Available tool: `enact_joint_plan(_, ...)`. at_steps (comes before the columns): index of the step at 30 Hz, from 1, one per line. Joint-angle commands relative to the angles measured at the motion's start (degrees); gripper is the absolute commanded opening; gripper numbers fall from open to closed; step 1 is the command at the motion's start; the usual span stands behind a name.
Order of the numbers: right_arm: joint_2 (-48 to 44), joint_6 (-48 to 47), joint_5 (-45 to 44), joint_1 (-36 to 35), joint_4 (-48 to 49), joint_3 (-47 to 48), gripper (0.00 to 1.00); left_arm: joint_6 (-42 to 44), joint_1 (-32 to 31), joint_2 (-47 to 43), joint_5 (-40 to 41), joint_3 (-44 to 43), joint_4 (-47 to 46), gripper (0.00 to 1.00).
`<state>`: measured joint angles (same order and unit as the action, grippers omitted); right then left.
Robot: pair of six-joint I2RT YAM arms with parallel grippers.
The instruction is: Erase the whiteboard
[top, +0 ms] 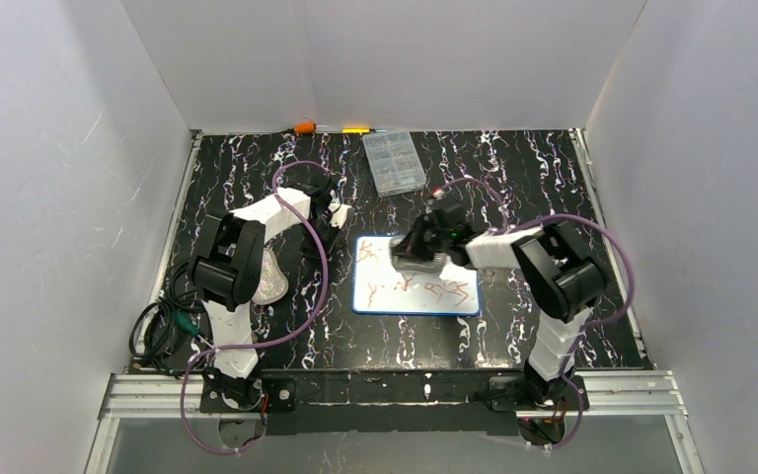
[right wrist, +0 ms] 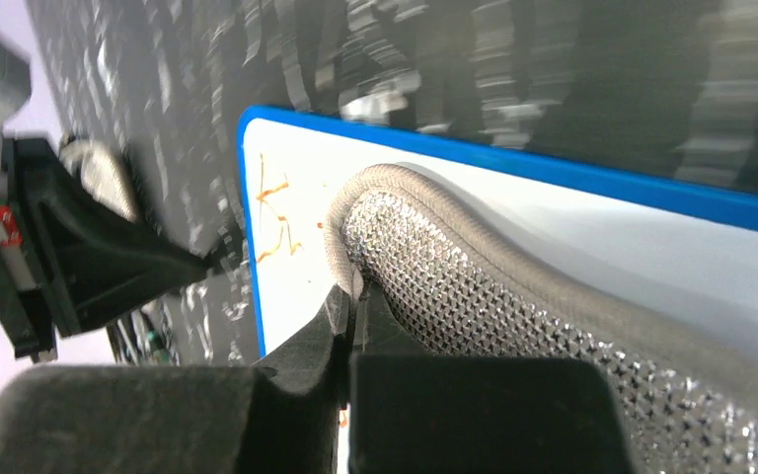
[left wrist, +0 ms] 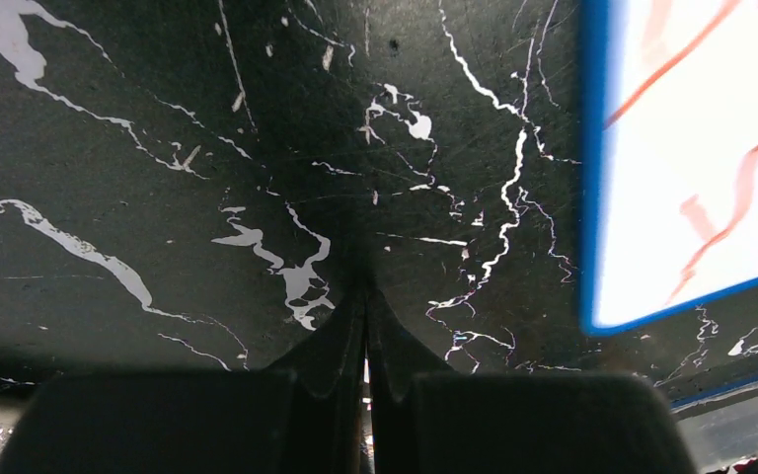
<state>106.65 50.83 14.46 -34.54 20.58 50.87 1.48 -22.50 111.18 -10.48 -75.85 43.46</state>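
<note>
Right tool (right wrist: 355, 308), pinched shut on the edge of a grey, silver-meshed wiping pad (right wrist: 474, 286), holds it against the blue-rimmed white rectangular whiteboard (right wrist: 612, 247) lying mid-bench. Reddish scribbles show across it (wiping looks barely begun), so the next move is sweeping over them. Left tool (left wrist: 365, 306), closed and empty, sits beside the board.

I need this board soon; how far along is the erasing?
Partly done. The strip of the whiteboard beside the grey mesh cloth looks clean. In hand: the right gripper is shut on that cloth, holding it on the board. To do: reddish scribbles along the near part and in the far left corner. The left gripper is shut and empty beside the board.
</note>
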Motion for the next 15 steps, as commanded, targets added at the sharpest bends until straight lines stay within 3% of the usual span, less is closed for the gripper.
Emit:
enact_joint_plan(1,-4.28,-1.33,-0.09,4.49,-4.3,-4.01,0.01,0.46,0.26,1.13,-1.15,0.46,-1.8,0.0)
enact_joint_plan(8,1.41,2.86,-1.33,-2.91,-1.38,0.05,0.01,-1.83,0.24,0.94,-6.31,-2.1,-1.07,0.0)
enact_joint_plan(15,-1.48,7.87,-15.51,-7.28,-3.72,-1.24,0.01,-4.6,0.18,0.68,-11.22,-0.73,-1.11,0.28)
